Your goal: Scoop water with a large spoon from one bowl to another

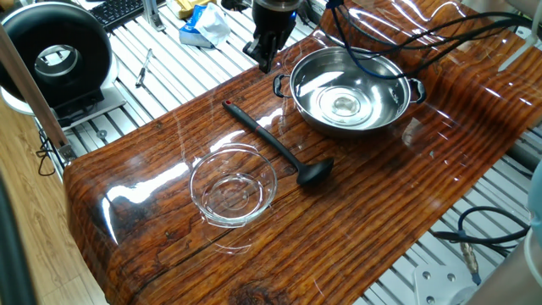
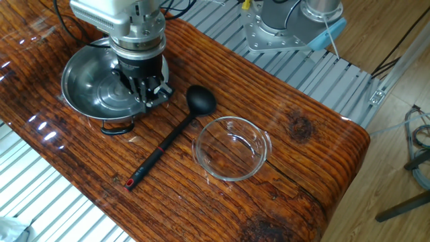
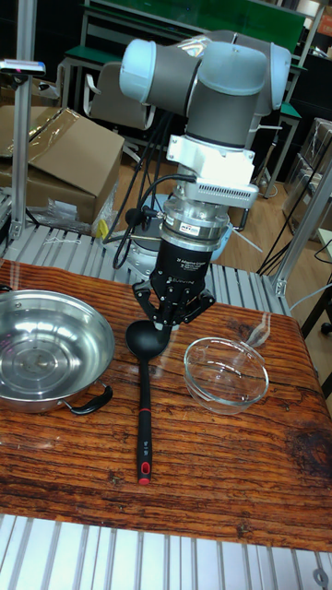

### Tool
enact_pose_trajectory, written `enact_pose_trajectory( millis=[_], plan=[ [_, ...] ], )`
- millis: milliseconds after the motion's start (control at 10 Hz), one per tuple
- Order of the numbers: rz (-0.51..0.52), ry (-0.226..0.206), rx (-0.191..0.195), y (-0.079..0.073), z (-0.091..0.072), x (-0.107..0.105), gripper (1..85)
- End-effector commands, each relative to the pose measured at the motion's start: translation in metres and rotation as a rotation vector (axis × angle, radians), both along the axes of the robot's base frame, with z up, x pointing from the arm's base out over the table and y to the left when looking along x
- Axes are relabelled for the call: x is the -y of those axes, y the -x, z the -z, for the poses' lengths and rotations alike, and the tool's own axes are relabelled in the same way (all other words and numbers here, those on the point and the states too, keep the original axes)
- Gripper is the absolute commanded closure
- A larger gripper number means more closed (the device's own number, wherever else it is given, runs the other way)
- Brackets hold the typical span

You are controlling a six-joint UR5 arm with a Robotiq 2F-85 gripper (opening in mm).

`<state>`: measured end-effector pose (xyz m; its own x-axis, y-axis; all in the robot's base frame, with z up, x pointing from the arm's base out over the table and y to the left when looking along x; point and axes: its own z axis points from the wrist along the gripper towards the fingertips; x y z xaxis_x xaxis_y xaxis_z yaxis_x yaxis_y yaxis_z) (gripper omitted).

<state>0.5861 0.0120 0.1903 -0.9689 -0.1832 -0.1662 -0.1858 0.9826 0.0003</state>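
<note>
The large spoon (image 1: 273,146) lies flat on the wooden table, cup toward the near right, red-tipped handle toward the far left. It also shows as the spoon (image 2: 171,138) and the spoon (image 3: 145,387). The steel bowl (image 1: 315,108) stands beyond it, and faint glints at its bottom hint at water (image 1: 344,103). The glass bowl (image 1: 233,188) sits in front of the handle. My gripper (image 1: 265,58) hangs in the air beside the steel bowl (image 2: 84,91), fingers drawn together with nothing held. In the tall view the gripper (image 3: 171,321) appears over the spoon's cup, left of the glass bowl (image 3: 226,373).
Black cables (image 1: 423,34) trail over the table behind the steel bowl. A round black device (image 1: 55,59) and a blue-white wrapper (image 1: 203,25) lie on the slatted metal frame at the left. A cardboard box (image 3: 65,157) stands behind the table.
</note>
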Motion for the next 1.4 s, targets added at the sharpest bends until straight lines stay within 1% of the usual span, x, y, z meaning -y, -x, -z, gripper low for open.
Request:
enact_pose_trajectory(
  millis=[0,100,200,300,400,500,600,700,800,900,1300],
  plan=[
    [0.017,-0.089,0.025,-0.007,-0.001,-0.022,84.7],
    [0.036,-0.107,0.015,-0.006,0.005,-0.03,84.7],
    [0.051,-0.09,-0.004,-0.001,0.012,-0.027,84.7],
    [0.055,-0.083,-0.004,0.001,0.018,-0.023,84.7],
    [0.051,-0.081,0.014,-0.001,0.024,-0.02,84.7],
    [0.054,-0.081,0.007,0.0,0.025,-0.021,84.7],
    [0.056,-0.081,-0.01,0.006,0.026,-0.02,84.7],
    [0.053,-0.093,-0.002,0.009,0.029,-0.021,84.7],
    [0.054,-0.115,0.017,0.007,0.032,-0.025,84.7],
    [0.055,-0.12,0.017,0.007,0.033,-0.026,84.7],
    [0.047,-0.099,0.026,0.005,0.037,-0.021,84.7]
  ],
)
